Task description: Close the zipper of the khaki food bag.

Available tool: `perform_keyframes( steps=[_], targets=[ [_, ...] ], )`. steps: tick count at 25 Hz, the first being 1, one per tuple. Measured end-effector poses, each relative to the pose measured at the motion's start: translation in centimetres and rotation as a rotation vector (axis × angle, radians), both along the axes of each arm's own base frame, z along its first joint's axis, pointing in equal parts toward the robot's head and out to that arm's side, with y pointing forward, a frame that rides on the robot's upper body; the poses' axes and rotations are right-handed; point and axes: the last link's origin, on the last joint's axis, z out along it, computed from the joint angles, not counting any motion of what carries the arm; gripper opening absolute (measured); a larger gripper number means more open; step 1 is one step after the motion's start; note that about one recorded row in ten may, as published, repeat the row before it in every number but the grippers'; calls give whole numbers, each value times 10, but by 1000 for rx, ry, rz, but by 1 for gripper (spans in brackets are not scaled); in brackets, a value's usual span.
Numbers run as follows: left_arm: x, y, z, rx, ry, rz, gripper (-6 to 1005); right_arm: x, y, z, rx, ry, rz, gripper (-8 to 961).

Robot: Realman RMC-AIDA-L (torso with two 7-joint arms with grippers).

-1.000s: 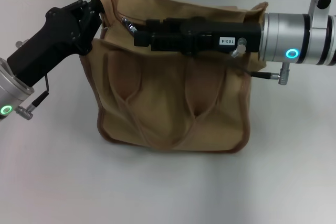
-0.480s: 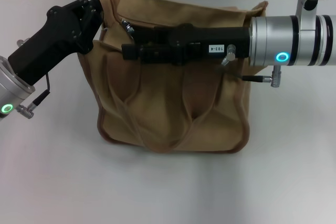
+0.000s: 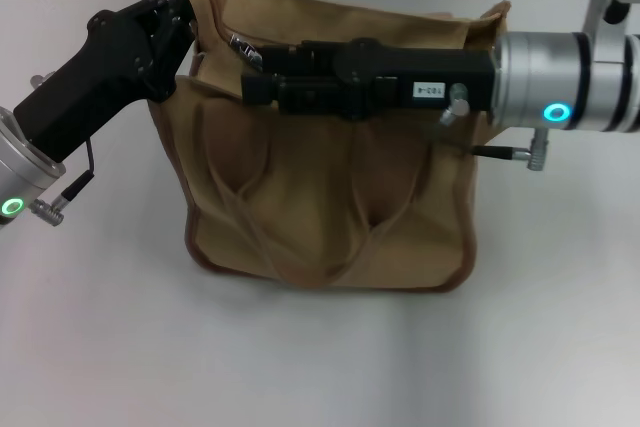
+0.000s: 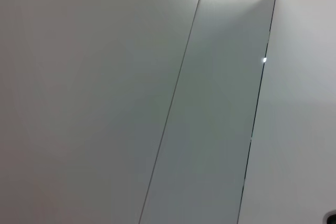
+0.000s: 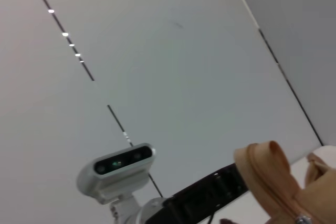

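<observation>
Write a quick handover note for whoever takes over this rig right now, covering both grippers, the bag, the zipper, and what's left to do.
Left gripper: shut on the khaki food bag at its top corner on the robot's left, holding it.
Right gripper: lying across the bag's top, fingertips beside the silver slider; open, holding nothing.
Bag stands upright on the white table, handles hanging down its front.
Zipper: the slider sits near the end the left gripper holds. The zipper is not closed yet.
Left: grip the slider with the right gripper and pull it along the zipper.

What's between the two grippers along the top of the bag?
In the head view, between the left gripper and right gripper: khaki bag fabric and the silver zipper pull.
</observation>
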Motion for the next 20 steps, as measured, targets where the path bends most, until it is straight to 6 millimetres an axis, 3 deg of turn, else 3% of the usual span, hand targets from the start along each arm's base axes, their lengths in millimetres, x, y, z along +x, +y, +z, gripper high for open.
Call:
perform_keyframes(
  steps=[9, 20],
  targets=[
    [7, 3, 2, -3, -13, -33, 26, 15, -3, 5, 132, -21, 66, 725],
    [17, 10, 3, -12, -14, -67, 27, 18, -2, 12, 197, 47, 51, 726]
  ],
)
